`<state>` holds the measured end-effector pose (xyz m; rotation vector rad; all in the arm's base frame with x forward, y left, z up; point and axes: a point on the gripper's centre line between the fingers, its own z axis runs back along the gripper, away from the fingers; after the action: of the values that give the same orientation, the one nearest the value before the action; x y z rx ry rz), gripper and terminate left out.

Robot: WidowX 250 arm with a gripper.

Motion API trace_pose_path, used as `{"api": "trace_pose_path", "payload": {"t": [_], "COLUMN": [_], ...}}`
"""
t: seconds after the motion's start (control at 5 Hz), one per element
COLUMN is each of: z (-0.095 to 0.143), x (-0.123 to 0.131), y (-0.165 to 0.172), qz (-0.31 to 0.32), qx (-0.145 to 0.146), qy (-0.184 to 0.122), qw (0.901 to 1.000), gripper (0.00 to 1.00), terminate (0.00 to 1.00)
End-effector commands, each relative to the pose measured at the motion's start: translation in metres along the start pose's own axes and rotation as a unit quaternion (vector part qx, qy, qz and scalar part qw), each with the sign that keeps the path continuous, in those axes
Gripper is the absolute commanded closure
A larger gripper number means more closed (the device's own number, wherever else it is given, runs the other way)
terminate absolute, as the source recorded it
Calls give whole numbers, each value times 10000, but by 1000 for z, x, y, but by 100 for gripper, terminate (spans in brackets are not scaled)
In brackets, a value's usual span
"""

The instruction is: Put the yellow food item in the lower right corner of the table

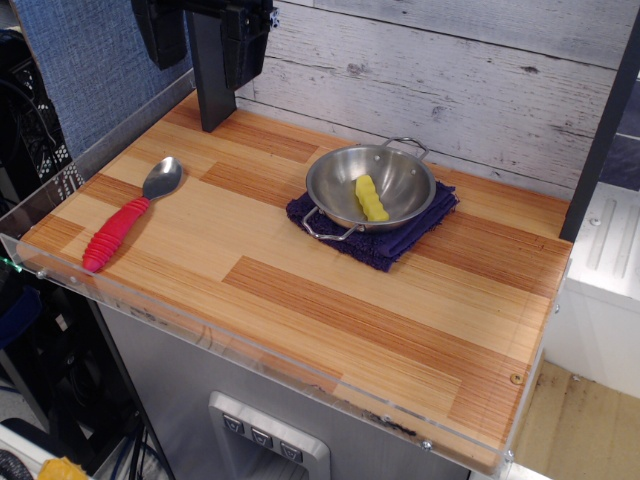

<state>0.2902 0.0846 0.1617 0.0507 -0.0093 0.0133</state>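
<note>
The yellow food item (pixel 371 198), a short ridged piece, lies inside a small silver two-handled pan (pixel 400 172). The pan stands on a dark blue cloth (pixel 418 228) right of the middle of the striped wood table (pixel 330 310). My black gripper (pixel 207 45) hangs at the top left over the table's far left corner, well away from the pan. Its upper part is cut off by the frame, so I cannot make out how its jaws stand. Nothing shows in it.
A spoon with a red ribbed handle (pixel 125 219) lies near the table's left edge. A clear acrylic rim (pixel 250 355) runs along the front edge. A white plank wall stands behind, and a black post (pixel 600 140) at the right.
</note>
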Motion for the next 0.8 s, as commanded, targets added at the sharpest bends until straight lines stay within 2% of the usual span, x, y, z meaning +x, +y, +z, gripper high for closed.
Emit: {"api": "trace_pose_path", "payload": {"t": [0.0, 0.2, 0.4, 0.6], "z": [0, -5, -23, -51], "x": [0, 25, 52, 69], "y": [0, -24, -67, -95], "qz": [0, -71, -363, -758], "qx": [0, 141, 76, -56], "qy": [0, -245, -413, -463], "qw": [10000, 9996, 9985, 9960], "gripper": [0, 0, 0, 0], "terminate": [0, 0, 0, 0]}}
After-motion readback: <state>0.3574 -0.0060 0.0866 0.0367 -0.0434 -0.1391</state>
